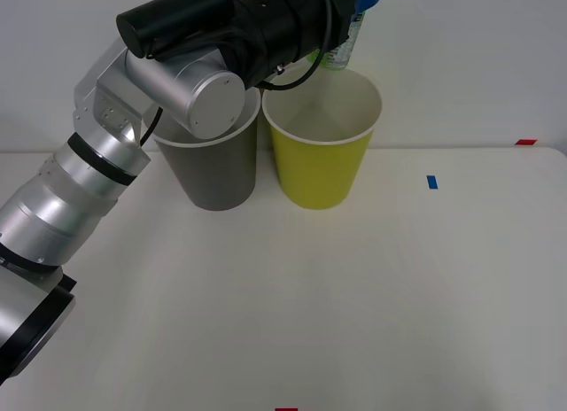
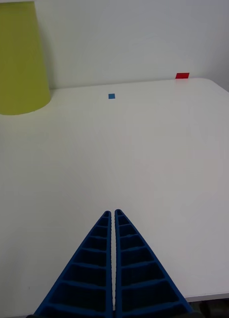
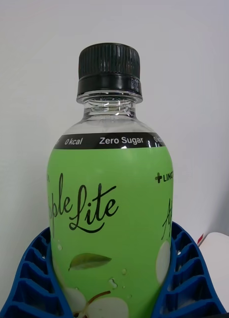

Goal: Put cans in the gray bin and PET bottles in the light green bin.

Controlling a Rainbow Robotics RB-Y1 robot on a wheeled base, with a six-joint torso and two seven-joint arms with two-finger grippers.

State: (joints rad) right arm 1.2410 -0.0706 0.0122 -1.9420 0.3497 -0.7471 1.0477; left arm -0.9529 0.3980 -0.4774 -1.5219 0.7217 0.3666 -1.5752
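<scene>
Two bins stand side by side at the far end of the worktop [image 1: 372, 296]: the gray bin [image 1: 213, 172] left, the light green bin [image 1: 321, 158] right. Above the green one's far rim, the left gripper [image 3: 114, 293] pinches the PET bottle [image 3: 112, 223] between its fingers. The right gripper [image 2: 114, 218] hovers low, fingers pressed together.

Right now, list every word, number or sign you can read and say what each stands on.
"0 Kcal": black band of the PET bottle, held in the left hand.
"Zero Sugar": same black band.
"Lite": script on the green label; the word before it is cut off, ending "ple".
"+ LINC": label's edge, cut off.
Blue tape square and red tape mark on the table: no text.
</scene>
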